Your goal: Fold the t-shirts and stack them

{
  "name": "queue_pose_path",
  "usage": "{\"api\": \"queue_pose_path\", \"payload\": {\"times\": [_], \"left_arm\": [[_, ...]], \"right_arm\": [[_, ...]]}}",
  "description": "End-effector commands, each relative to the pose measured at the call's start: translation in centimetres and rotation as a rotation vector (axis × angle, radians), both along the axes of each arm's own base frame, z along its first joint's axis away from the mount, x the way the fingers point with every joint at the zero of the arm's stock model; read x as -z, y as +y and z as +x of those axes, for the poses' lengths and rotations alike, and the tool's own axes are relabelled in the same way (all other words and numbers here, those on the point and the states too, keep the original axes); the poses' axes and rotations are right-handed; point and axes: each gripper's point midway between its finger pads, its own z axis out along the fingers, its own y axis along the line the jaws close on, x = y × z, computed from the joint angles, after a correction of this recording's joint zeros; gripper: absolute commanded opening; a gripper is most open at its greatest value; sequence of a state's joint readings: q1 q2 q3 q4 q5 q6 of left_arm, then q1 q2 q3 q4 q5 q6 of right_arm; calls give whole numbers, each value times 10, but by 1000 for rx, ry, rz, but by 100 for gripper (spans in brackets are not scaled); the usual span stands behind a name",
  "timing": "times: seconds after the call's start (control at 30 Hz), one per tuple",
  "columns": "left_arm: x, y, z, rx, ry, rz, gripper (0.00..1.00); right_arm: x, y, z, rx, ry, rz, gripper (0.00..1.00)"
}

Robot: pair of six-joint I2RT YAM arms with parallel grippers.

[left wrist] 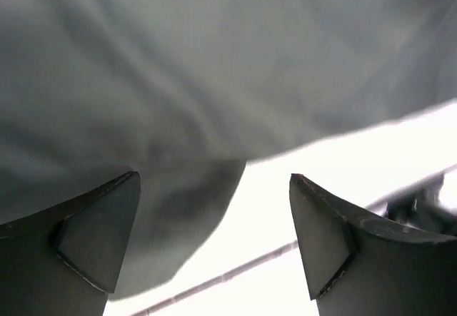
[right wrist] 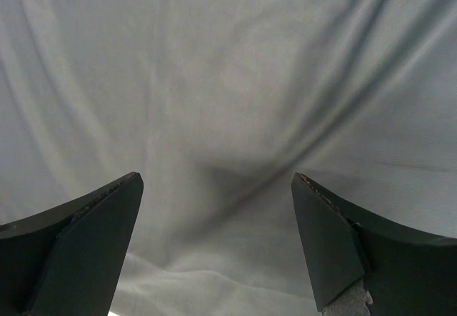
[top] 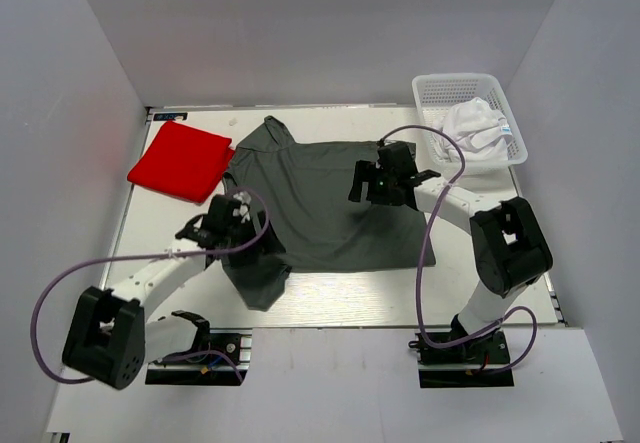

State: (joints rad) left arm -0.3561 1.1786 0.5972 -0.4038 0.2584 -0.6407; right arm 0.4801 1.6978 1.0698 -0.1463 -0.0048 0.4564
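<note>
Jaws on both arms are held apart over the grey shirt (top: 330, 213); cloth could be bunched if gripped unevenly.

- dark grey t-shirt (top: 330, 203): soft matt cloth with a fine weave, gently creased.
- red t-shirt (top: 180, 160): matt cloth, lying smooth.
- white t-shirt (top: 478, 128): soft cloth, crumpled.
- basket (top: 455, 79): white plastic mesh.
- table (top: 340, 303): pale wood-look planks, smooth with a faint sheen.
- left pincer (left wrist: 214, 175) and right pincer (right wrist: 215, 175): dark, matt, like hard plastic, with slightly rough edges.
</note>
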Motion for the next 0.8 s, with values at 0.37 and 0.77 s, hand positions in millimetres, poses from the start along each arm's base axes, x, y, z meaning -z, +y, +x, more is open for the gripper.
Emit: {"api": "queue_pose_path", "payload": {"times": [0.37, 0.77], "left_arm": [[13, -9, -94, 48, 277, 102, 86], [49, 3, -98, 86, 374, 404, 40]], "right_arm": [[33, 18, -5, -29, 78, 81, 90], [47, 18, -13, -36, 113, 82, 90]]}}
